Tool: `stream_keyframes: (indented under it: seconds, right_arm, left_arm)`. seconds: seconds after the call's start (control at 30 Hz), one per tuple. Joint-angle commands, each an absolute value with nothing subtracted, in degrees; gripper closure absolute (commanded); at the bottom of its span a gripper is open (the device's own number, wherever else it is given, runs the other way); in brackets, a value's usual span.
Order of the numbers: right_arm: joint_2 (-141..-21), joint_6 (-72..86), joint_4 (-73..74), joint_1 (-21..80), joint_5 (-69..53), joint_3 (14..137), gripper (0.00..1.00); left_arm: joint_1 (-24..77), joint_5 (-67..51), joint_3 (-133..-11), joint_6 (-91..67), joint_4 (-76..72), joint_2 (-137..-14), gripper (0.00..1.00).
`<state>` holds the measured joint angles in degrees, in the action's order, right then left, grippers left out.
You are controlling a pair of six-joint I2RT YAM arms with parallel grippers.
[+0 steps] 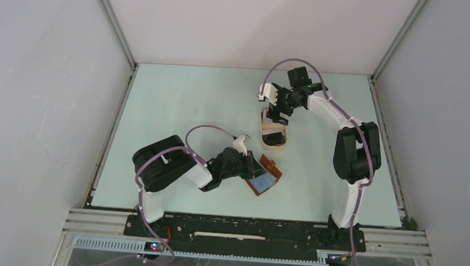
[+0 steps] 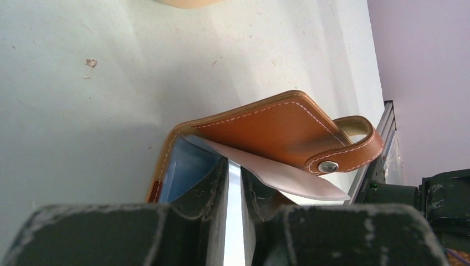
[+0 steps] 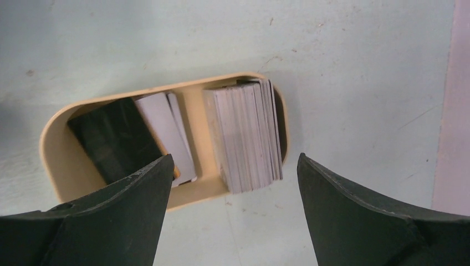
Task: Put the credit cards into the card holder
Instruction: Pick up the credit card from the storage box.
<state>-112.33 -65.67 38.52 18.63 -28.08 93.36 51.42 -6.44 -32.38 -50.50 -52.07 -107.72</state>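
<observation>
The card holder (image 1: 269, 174) lies open near the table's middle, brown flap up, blue lining showing. In the left wrist view its brown cover (image 2: 277, 130) stands raised, with a snap strap (image 2: 343, 158), blue lining (image 2: 185, 172) and a pale leaf (image 2: 288, 177) under the cover. My left gripper (image 1: 252, 169) (image 2: 233, 183) is shut on a thin pale edge at the holder's mouth. The credit cards sit in a tan oval tray (image 3: 55, 160) (image 1: 286, 139): a grey-white stack on edge (image 3: 246, 136), a black card (image 3: 113, 138), a white one (image 3: 163, 130). My right gripper (image 1: 277, 111) (image 3: 234, 158) hangs open above the tray, holding nothing.
Bare pale table (image 1: 179, 105) lies to the left and far side. Grey walls with metal rails (image 1: 112, 33) enclose three sides. The right arm's elbow (image 1: 356, 154) stands right of the tray. The front rail (image 1: 245, 229) carries both bases.
</observation>
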Motion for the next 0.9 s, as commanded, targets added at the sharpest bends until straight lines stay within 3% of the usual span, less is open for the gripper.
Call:
stream_keyframes:
  seconds: [0.0,0.37,0.87]
  right_arm:
    - [-114.87,-65.46,31.6,20.35,-22.16,94.05,0.1]
    - [-117.68,-66.19,26.17,22.04,-16.96,91.48,0.11]
    - [-116.9,-65.51,21.0,22.24,-14.14,88.88,0.21]
  left_arm:
    - [50.71,-6.11,-33.53,-48.08,-49.57,-108.54,0.81]
    - [50.19,-6.57,-33.84,-48.16,-49.57,-109.02,0.81]
    - [50.11,-6.77,-33.84,-48.28,-49.59,-109.29,0.81]
